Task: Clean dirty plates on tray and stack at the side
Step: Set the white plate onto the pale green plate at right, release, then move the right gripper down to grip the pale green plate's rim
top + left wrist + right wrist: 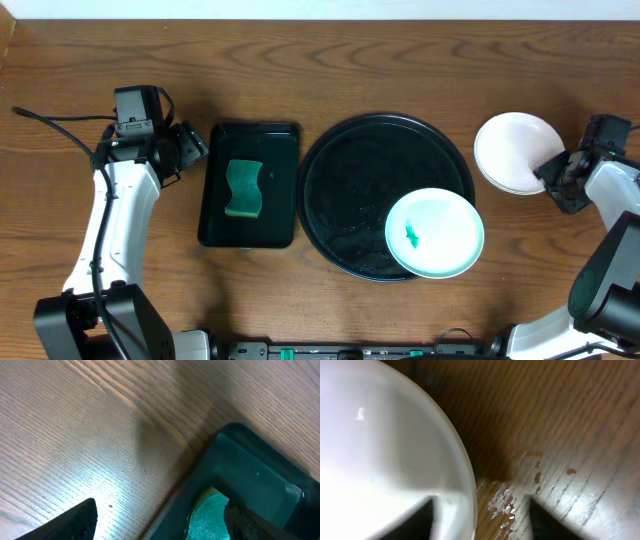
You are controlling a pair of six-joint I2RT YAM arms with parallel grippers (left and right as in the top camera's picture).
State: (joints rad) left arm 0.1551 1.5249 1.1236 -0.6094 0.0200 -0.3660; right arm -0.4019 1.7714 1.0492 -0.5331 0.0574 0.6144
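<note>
The plates (517, 152) sit in two places. A clean white pile rests on the table (400, 60) just right of the tray (350, 190); it is likely two, though I cannot count them from above. A smeared plate (435, 233) lies on the tray's rim nearest my right arm. My right gripper (480, 522) is spread across the pile's edge, pinching nothing. My left gripper (160, 527) is spread wide over the corner of the sponge tray (260, 480).

A dark brown wood-grain worktop (400, 70) fills nearly the whole overhead view. Beyond the worktop's far edge runs a pale strip (320, 8), too narrow to identify. Light glares off the worktop's grain, and small wet droplets (512, 505) dot it.
</note>
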